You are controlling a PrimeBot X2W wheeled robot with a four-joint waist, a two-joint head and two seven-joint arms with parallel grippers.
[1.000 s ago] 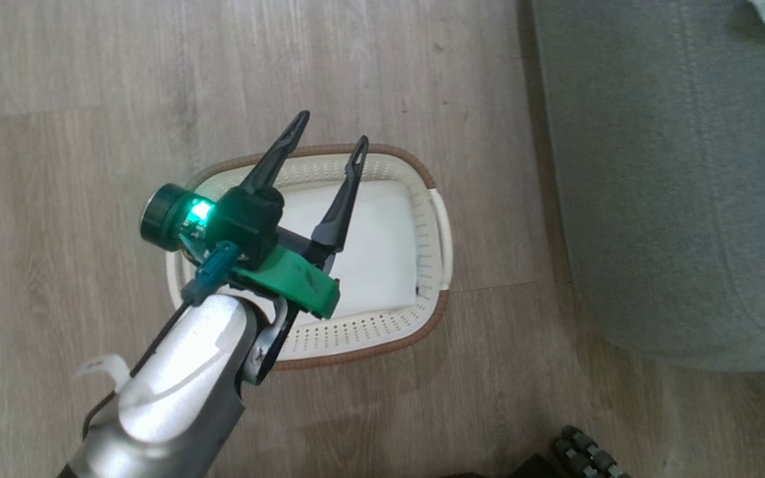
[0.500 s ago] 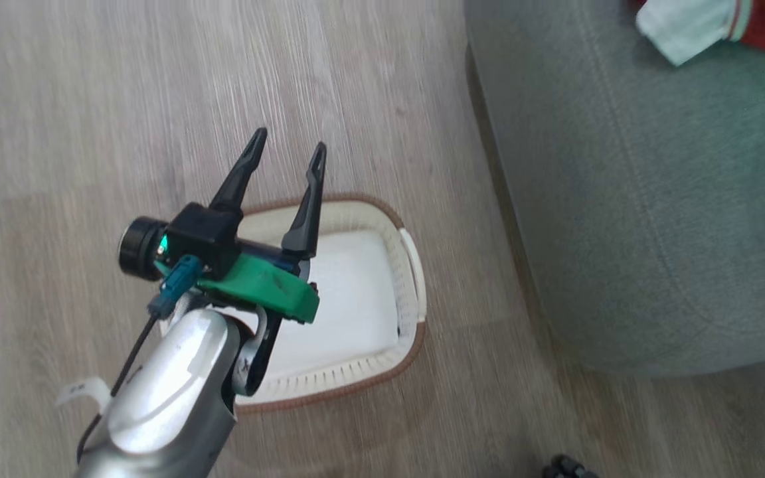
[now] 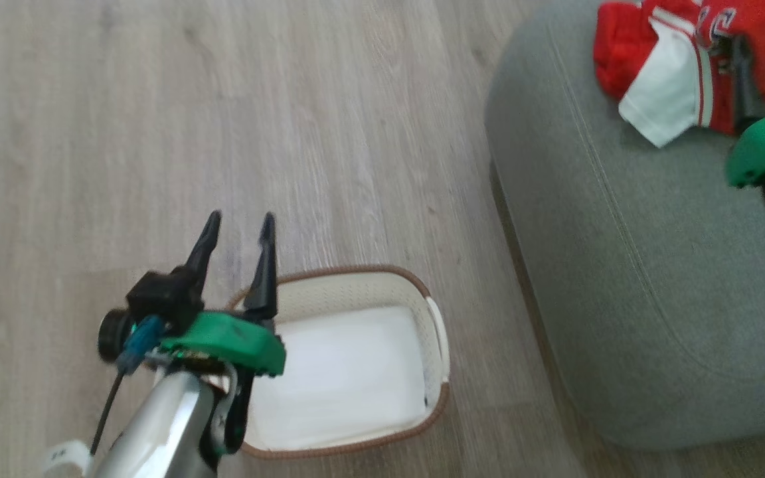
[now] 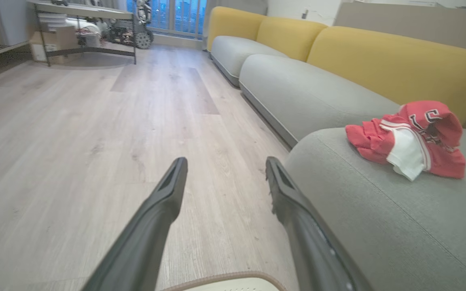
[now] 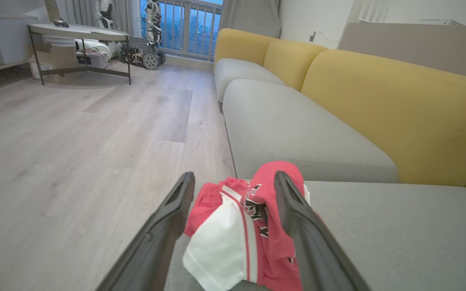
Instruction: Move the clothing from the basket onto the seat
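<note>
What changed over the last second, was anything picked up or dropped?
Mostly the head camera swung, bringing the seat and the clothing lying on it into view, with the right gripper open over the pile. The left gripper drifted from above the basket's middle toward its left edge. Nothing visibly grabbed or released. Basket still empty except its white pad; left gripper still open.

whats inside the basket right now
A flat white pad lines the basket bottom, with nothing lying on its visible part. The left gripper covers the basket's left end, so that corner is hidden. The red clothing lies on the seat.
</note>
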